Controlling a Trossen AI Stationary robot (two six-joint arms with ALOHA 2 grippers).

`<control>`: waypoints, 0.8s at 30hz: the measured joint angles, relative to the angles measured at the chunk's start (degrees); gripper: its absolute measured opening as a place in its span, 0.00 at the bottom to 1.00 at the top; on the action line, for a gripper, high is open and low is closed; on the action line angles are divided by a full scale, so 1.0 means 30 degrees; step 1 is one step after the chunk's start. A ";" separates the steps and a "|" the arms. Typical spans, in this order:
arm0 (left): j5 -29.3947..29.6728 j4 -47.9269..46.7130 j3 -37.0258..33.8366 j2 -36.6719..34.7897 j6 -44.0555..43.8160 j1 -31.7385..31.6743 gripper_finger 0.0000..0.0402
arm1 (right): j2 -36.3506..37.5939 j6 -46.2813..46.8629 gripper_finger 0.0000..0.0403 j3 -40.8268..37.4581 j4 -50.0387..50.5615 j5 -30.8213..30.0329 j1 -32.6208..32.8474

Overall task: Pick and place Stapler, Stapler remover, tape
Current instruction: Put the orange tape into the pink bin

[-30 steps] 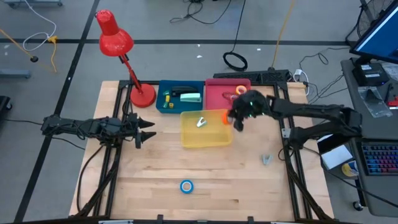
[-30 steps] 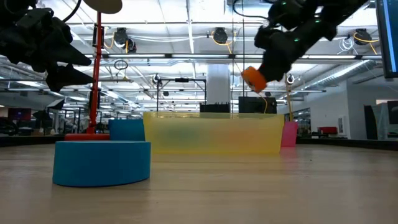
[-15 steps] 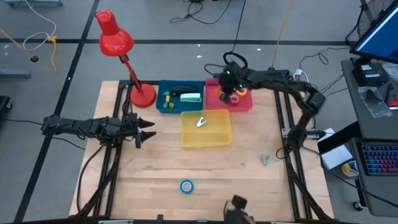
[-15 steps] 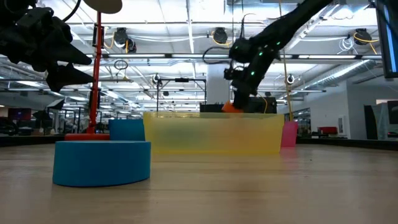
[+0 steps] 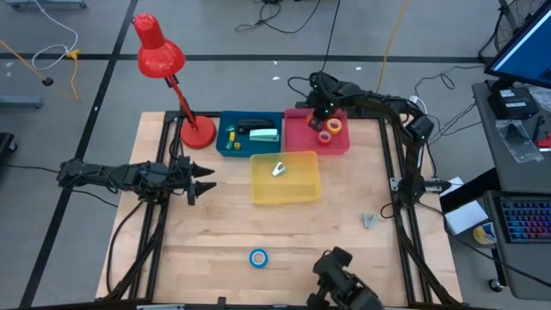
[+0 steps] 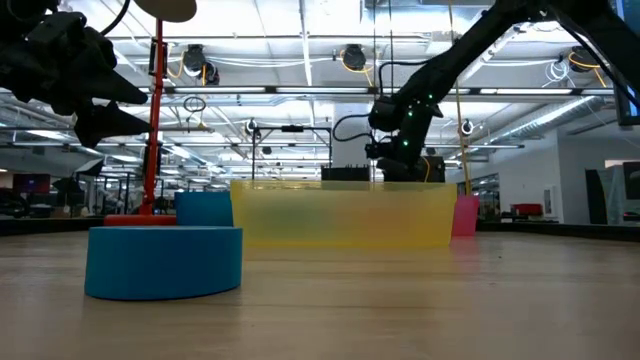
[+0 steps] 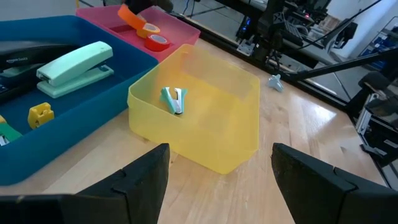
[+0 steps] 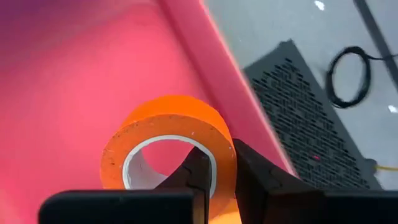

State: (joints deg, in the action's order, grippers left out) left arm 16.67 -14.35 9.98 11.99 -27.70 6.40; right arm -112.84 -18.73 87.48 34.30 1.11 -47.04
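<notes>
My right gripper (image 8: 217, 158) is shut on an orange tape roll (image 8: 168, 134) over the pink tray (image 5: 301, 136) at the table's far side. A yellow roll (image 5: 334, 126) and a red roll (image 5: 325, 138) lie flat in that tray. A blue roll (image 5: 259, 257) lies flat on the table near the front edge. A green stapler (image 7: 74, 65) and a black one (image 7: 25, 53) lie in the blue tray (image 5: 231, 131). One staple remover (image 5: 278, 169) lies in the yellow bin (image 5: 301, 191), another (image 5: 368, 221) on the table. My left gripper (image 5: 205, 179) waits open at the left. My right gripper pinches the orange roll's wall (image 8: 225, 149) with one finger (image 8: 198, 167) inside the ring and the other (image 8: 252, 171) outside. It slants down from the table's right side. The roll sits tilted over the pink tray; whether it touches the tray floor I cannot tell.
A red desk lamp (image 5: 196, 131) stands at the far left corner, beside the blue tray. A dark device (image 5: 344, 280) shows at the table's near edge. Bare wood lies between the yellow bin and the blue roll.
My right gripper has carried the orange roll from beside the yellow bin's far right corner toward the table's far edge, over the pink tray. It has sunk and tipped more steeply downward, staying shut on the roll. A dark device has come in at the near edge.
</notes>
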 joint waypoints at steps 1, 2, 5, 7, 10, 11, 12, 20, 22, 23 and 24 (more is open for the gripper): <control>0.0005 0.0007 0.0000 0.0000 -0.0005 0.0004 0.69 | -0.0060 -0.0065 0.08 0.0000 0.0038 0.0000 -0.0179; 0.0007 0.0007 0.0000 -0.0005 -0.0007 0.0006 0.69 | -0.0101 -0.0151 0.08 0.0000 0.0069 0.0042 -0.0311; 0.0148 0.0009 0.0000 -0.0002 0.0000 0.0004 0.69 | -0.0175 -0.0216 0.08 -0.0004 -0.0076 0.0057 -0.0621; 0.0282 0.0007 0.0000 0.0000 0.0018 -0.0001 0.69 | -0.0175 -0.0368 0.08 -0.0007 -0.0036 0.0093 -0.0729; 0.0719 0.0022 0.0000 -0.0007 0.0062 0.0003 0.69 | -0.0175 -0.0705 0.08 -0.0007 -0.0055 0.0058 -0.0722; 0.0926 0.0008 0.0000 -0.0004 0.0066 0.0003 0.69 | -0.0175 -0.0724 0.08 -0.0007 -0.0110 0.0064 -0.0722; 0.1095 0.0013 0.0000 0.0000 0.0066 0.0005 0.69 | -0.0175 -0.0726 0.08 -0.0007 -0.0174 0.0069 -0.0715; 0.1632 0.0039 0.0000 0.0000 0.0066 -0.0001 0.69 | -0.1115 -0.0872 0.08 -0.0036 -0.0036 -0.0388 -0.0671; 0.1634 0.0236 0.0000 0.0000 0.0066 0.0004 0.69 | -0.1109 -0.0981 0.08 -0.0036 -0.0050 -0.0402 -0.0671; 0.1632 0.0343 0.0000 -0.0002 0.0066 0.0001 0.69 | -0.1100 -0.1040 0.08 -0.0036 -0.0058 -0.0408 -0.0671; 0.1632 0.0379 0.0000 -0.0003 0.0066 -0.0001 0.69 | -0.1100 -0.1066 0.09 -0.0036 -0.0058 -0.0429 -0.0671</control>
State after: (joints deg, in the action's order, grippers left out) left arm 21.56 -13.21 9.98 11.98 -27.51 6.39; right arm -116.14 -21.93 87.37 34.13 -0.18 -49.06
